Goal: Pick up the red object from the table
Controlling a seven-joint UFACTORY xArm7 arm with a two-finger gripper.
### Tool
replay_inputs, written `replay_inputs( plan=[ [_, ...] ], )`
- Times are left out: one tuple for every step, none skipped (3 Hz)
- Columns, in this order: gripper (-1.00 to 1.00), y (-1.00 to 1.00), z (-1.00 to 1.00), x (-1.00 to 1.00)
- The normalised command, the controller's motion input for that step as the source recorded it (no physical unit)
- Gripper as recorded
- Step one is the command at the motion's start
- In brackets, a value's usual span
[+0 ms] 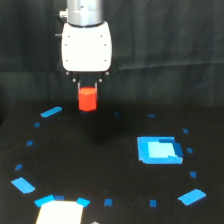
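Observation:
The red object (87, 99) is a small orange-red block hanging just under the white gripper head (86, 46) in the upper left of the exterior view. It appears lifted off the black table (100, 165), with a faint dark shadow below it. My gripper (88, 88) is shut on the block's top; only short dark finger stubs show beside it. The fingertips themselves are hidden by the block.
A bright blue square patch (158, 149) lies at the exterior view's right. Small blue tape marks ring the table, with larger ones at the left (51, 112), lower left (22, 185) and lower right (192, 196). A pale object (59, 212) sits at the bottom edge. Black curtain behind.

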Motion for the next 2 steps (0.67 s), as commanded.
replay_inputs(
  plan=[
    [-0.79,-0.12,0.02,-0.15],
    [-1.0,0.73,1.0,0.74]
  ],
)
